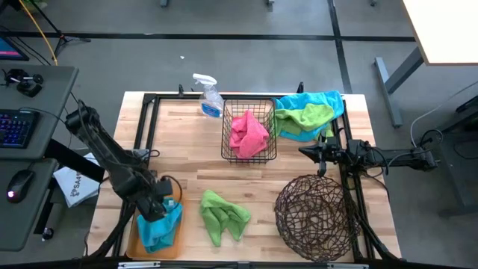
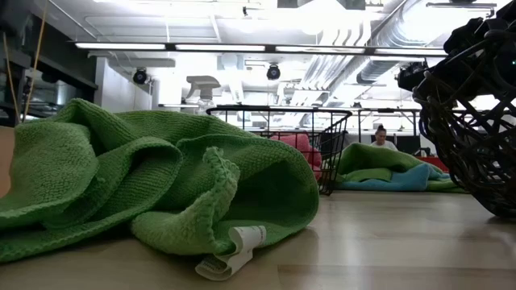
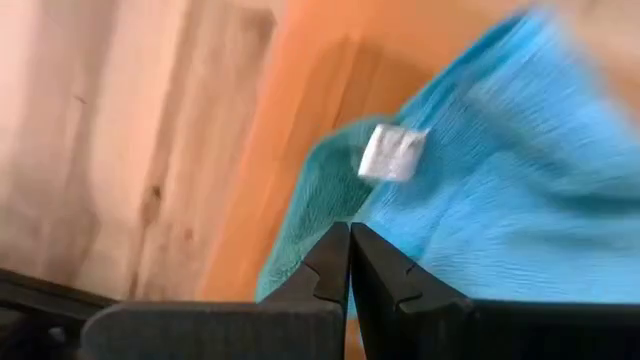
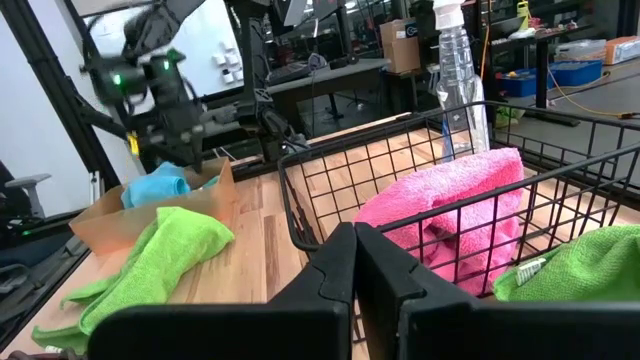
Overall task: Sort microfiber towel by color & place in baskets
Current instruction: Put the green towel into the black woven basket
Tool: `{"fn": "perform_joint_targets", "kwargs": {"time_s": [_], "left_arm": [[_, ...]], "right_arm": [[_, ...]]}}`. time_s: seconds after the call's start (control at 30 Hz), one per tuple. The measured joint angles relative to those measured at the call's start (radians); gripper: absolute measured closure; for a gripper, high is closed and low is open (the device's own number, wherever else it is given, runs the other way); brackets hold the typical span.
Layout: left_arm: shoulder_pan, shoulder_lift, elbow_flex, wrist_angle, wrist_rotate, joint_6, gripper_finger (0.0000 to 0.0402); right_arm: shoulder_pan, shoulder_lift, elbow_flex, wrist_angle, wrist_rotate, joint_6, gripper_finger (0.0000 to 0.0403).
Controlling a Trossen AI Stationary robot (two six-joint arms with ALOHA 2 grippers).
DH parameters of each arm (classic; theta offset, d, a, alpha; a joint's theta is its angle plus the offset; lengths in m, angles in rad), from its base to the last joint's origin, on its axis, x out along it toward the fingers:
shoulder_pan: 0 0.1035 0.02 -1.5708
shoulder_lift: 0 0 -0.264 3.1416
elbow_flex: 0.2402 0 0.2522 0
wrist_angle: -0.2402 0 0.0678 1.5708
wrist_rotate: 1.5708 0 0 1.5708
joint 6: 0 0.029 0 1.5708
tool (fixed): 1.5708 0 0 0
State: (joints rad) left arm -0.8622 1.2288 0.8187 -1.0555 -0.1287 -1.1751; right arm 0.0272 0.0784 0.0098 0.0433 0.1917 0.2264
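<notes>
Wooden planks make up the tabletop (image 1: 187, 175) in the overhead view, ringed by grey floor. Taking the black wire basket (image 1: 249, 131) as the landmark: one pink towel (image 1: 249, 133) lies inside it, a heap of one blue and at least two green towels (image 1: 308, 113) sits just beside it on the right arm's side, and a clear spray bottle (image 1: 208, 96) stands on its other side. Toward the front edge from it lie a loose green towel (image 1: 222, 215), the round twig basket (image 1: 320, 217), which looks empty, and, farthest off, the orange tray (image 1: 137, 237) holding one blue towel (image 1: 160, 224). That makes three receptacles and at least six towels. The left pincer (image 1: 163, 203) hangs over the tray; the right pincer (image 1: 306, 152) waits between the wire basket and the twig basket.

At table height, the green towel (image 2: 153, 189) fills the foreground, with the wire basket (image 2: 278, 145) behind it and the twig basket (image 2: 476, 121) to one side.

From the left wrist, the pincer (image 3: 350, 262) is closed, tips on or just above the blue towel (image 3: 500, 190) over the tray (image 3: 300, 130); whether it pinches cloth I cannot tell. To finish this step well, it should lift straight up so no cloth drags over the tray's edge.

From the right wrist, the pincer (image 4: 352, 262) is closed and empty, facing the wire basket (image 4: 400, 180).
</notes>
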Motion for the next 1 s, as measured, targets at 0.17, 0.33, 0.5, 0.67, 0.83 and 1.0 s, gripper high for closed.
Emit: {"fn": "perform_joint_targets", "kwargs": {"time_s": [0.17,0.33,0.5,0.67,0.83,1.0], "left_arm": [[0.035,-0.107,0.067,-0.043,-0.073,0.015,0.0401],[0.09,-0.17,0.112,-0.023,-0.205,0.028,0.0401],[0.161,-0.191,0.133,0.133,-0.314,0.143,0.0398],[0.274,-0.192,0.13,0.36,-0.353,0.397,0.0385],[0.414,-0.191,0.125,0.575,-0.352,0.635,0.0367],[0.574,-0.191,0.125,0.769,-0.244,0.776,0.0343]], "right_arm": [[0.0,0.0,0.0,0.0,0.0,0.0,0.0402],[0.0,0.0,0.0,0.0,0.0,0.0,0.0402],[0.0,0.0,0.0,0.0,0.0,0.0,0.0402],[0.0,0.0,0.0,0.0,0.0,0.0,0.0402],[0.0,0.0,0.0,0.0,0.0,0.0,0.0402],[0.0,0.0,0.0,0.0,0.0,0.0,0.0402]]}}
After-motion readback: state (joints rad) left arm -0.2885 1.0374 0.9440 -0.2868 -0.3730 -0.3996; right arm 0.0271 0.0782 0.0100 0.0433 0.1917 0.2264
